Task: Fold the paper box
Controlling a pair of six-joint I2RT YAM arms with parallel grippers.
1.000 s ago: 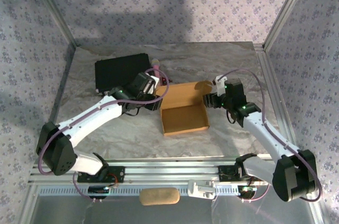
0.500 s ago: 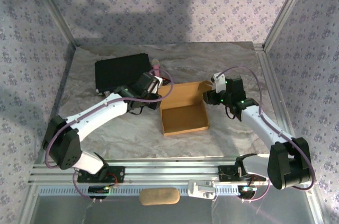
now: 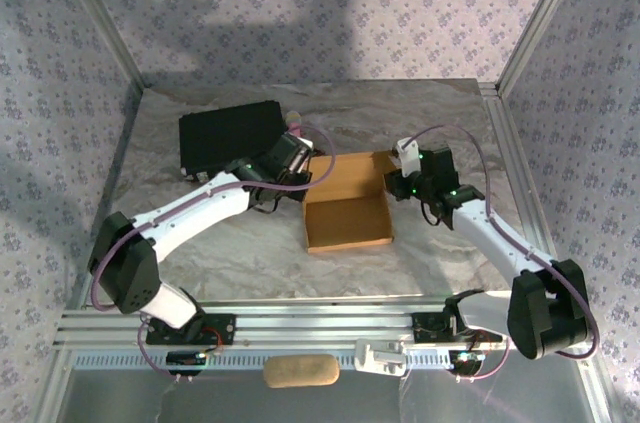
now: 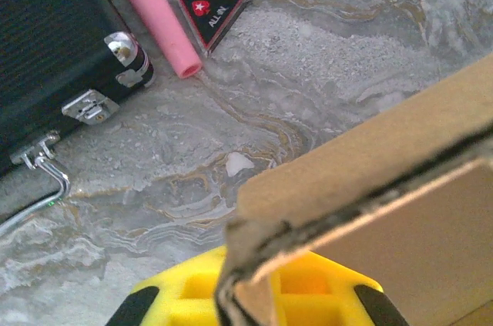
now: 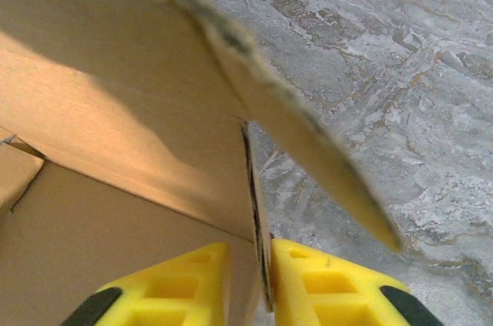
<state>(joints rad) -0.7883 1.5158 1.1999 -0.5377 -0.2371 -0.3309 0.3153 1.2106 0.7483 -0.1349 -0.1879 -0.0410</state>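
Both pincers straddle opposite walls of the paper box (image 3: 345, 211).
The box sits open on the table (image 4: 347, 56) between them. The left pincer (image 4: 248, 299) pinches a wall edge, and the right pincer (image 5: 263, 283) is closing on a wall with a flap just ahead. A black case (image 4: 46, 48) and a pink microphone (image 4: 158, 14) lie beyond the left pincer.

Right tool (image 5: 266, 276) closing on paper box (image 5: 115, 118) wall

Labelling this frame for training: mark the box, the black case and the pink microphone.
box (image 3: 348, 222): top external view, on its inner floor.
black case (image 3: 222, 138): top external view, middle of its lid.
pink microphone (image 4: 158, 14): left wrist view, middle of its shaft.
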